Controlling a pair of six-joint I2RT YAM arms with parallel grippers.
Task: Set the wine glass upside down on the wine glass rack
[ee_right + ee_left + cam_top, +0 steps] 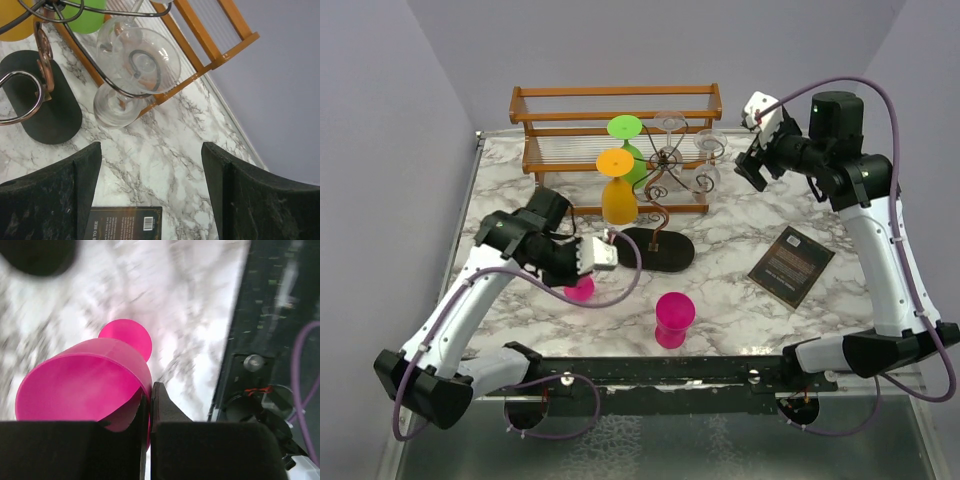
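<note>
While the left gripper pinched the bowl wall of a pink wine glass between nearly closed jaws, that glass sat tilted low over the marble table, in front and to the left of the wine glass rack; contact with the table could not be told. Orange, green and clear glasses hung inverted on the rack. Right gripper hovered beside the rack, jaws wide, empty. A second pink glass stood upright near the front edge.
</note>
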